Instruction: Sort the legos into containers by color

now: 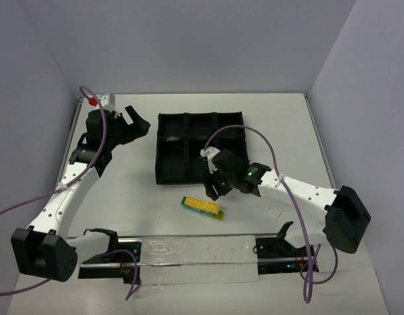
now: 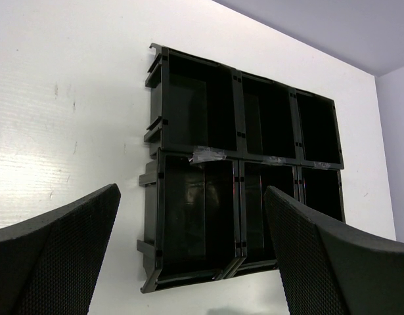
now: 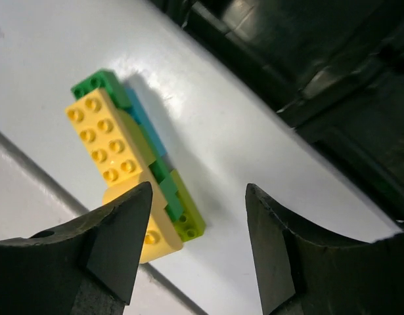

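A cluster of legos [image 1: 202, 205] lies on the white table just in front of the black tray of containers [image 1: 158, 151]. In the right wrist view the cluster [image 3: 103, 138] shows yellow bricks on top, with green [image 3: 96, 82], blue [image 3: 146, 125] and lime [image 3: 188, 222] bricks beside them. My right gripper [image 1: 212, 188] [image 3: 198, 190] hovers over the cluster's lime end, jaws apart, gripping nothing; its left finger hides part of a yellow brick. My left gripper [image 1: 137, 121] [image 2: 192, 190] stands open left of the tray [image 2: 238, 157], whose visible compartments look dark and bare.
A clear plastic strip [image 1: 195, 252] on a black rail runs along the near edge between the arm bases. Grey walls close in the table at the back and sides. The tray's near wall [image 3: 307, 79] lies close behind the right gripper.
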Tool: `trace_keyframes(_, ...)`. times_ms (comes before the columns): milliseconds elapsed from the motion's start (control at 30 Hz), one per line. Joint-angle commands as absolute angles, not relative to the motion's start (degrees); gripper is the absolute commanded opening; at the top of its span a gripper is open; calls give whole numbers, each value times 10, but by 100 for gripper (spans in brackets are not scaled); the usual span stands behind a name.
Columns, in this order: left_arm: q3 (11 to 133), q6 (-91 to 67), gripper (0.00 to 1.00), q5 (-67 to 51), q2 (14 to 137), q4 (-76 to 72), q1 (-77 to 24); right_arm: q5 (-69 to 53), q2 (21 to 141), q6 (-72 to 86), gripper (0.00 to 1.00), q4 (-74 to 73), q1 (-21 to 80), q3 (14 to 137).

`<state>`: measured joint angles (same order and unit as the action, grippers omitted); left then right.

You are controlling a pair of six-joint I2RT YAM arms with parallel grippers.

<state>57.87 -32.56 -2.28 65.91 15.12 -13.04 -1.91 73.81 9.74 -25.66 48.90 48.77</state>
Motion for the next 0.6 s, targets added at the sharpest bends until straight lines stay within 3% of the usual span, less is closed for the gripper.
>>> trace_keyframes(0, 588, -326, 99, -34, 665, 131, -133, -21, 741, 76, 66, -261, 526, 504)
trace_keyframes(567, 585, -331, 99, -42, 665, 128, -133, -59, 757, 59, 81, -277, 576, 512)
